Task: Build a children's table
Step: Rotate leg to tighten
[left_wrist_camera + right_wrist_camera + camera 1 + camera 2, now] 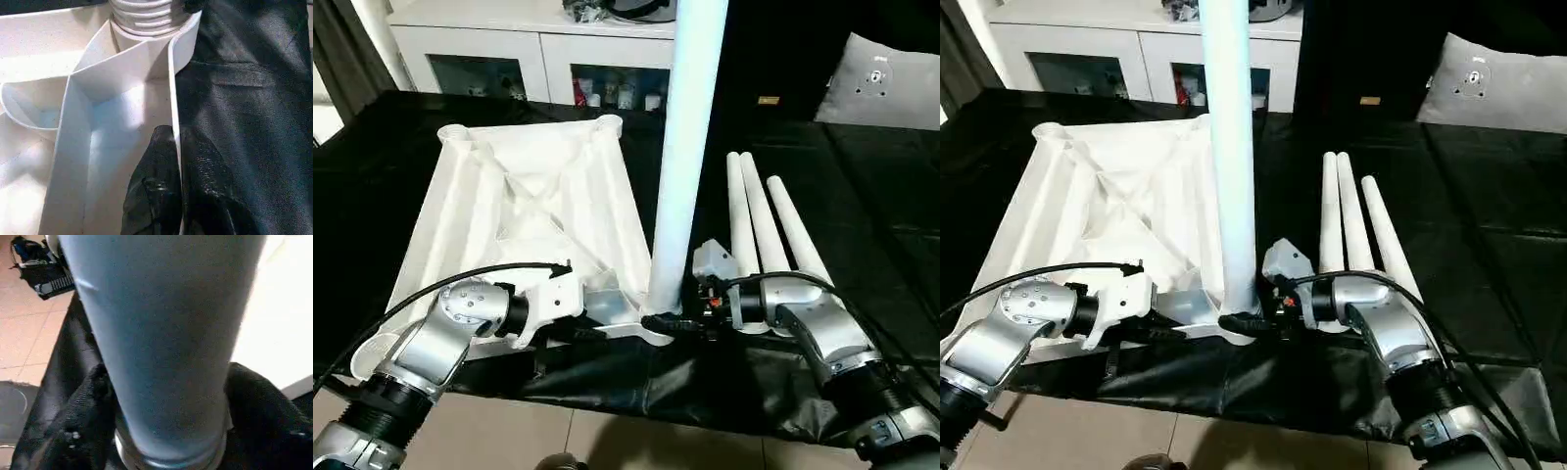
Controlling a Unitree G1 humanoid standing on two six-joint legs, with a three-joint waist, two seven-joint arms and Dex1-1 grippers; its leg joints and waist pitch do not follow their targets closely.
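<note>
The white table top lies upside down on the black-covered worktop, ribbed underside up, its long axis running near to far and taking up the left half. The left claw is clenched on the thin wall at the top's near edge, one finger inside the rim and one outside.

At the near right corner socket one leg stands upright (its threaded foot sits in the socket). The right claw grasps this leg low down, black fingers on both sides.

Just right of it, three more legs lie side by side, near to far, fanning apart toward the near ends. That makes four legs, one top.

Far behind stands a white cabinet with glass doors; a grey cushion lies at the far right.
</note>
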